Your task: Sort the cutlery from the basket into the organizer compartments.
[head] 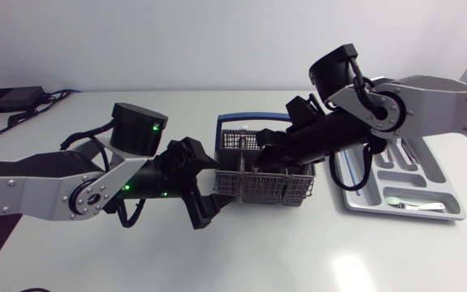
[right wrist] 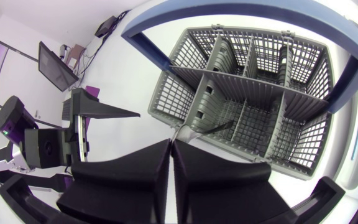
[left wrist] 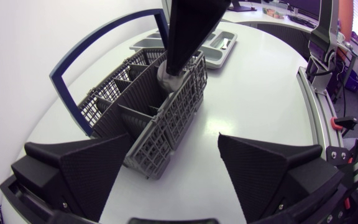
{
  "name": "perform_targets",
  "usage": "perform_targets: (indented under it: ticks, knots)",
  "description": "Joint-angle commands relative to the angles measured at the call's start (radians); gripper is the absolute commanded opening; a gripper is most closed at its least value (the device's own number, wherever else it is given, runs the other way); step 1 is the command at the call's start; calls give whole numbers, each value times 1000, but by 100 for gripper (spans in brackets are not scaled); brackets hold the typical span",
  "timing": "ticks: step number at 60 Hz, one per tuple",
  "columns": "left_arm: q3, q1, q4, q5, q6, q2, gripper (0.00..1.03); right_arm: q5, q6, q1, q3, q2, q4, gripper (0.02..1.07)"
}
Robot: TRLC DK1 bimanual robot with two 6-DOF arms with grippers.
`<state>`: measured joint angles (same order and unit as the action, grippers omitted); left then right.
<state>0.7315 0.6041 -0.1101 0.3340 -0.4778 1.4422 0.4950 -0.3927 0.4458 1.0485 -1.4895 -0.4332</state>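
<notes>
A grey wire cutlery basket [head: 267,193] with a blue handle stands mid-table. My right gripper [head: 263,165] is above its front compartment. In the right wrist view the right gripper [right wrist: 171,144] is shut, its fingers pressed together on a thin metal cutlery piece [right wrist: 194,129] that sticks out from the tips over the basket [right wrist: 260,68]. My left gripper [head: 204,183] is open at the basket's left end. Seen from the left wrist, the left gripper [left wrist: 174,142] has the corner of the basket [left wrist: 166,124] just ahead of its fingers, without touching. The grey organizer [head: 355,201] lies to the right.
A spoon [head: 416,204] lies in the organizer's front compartment, and other cutlery [head: 404,154] in a rear one. The organizer [left wrist: 219,53] shows beyond the basket in the left wrist view. A black box with cables sits at the table's far left corner [head: 8,99].
</notes>
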Motion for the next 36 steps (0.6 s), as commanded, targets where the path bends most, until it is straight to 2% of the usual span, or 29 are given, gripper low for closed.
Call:
perform_targets:
  ticks: [1, 17, 36]
  knots:
    - [-20, -3, 9, -4, 16, -17, 98, 24, 6, -9, 16, 28, -21, 7]
    - [-20, -3, 12, -6, 15, -19, 98, 80, 5, -32, 30, 40, -42, 7]
    - [-18, -3, 21, -6, 15, -29, 98, 155, 8, -70, 116, 167, -174, 7]
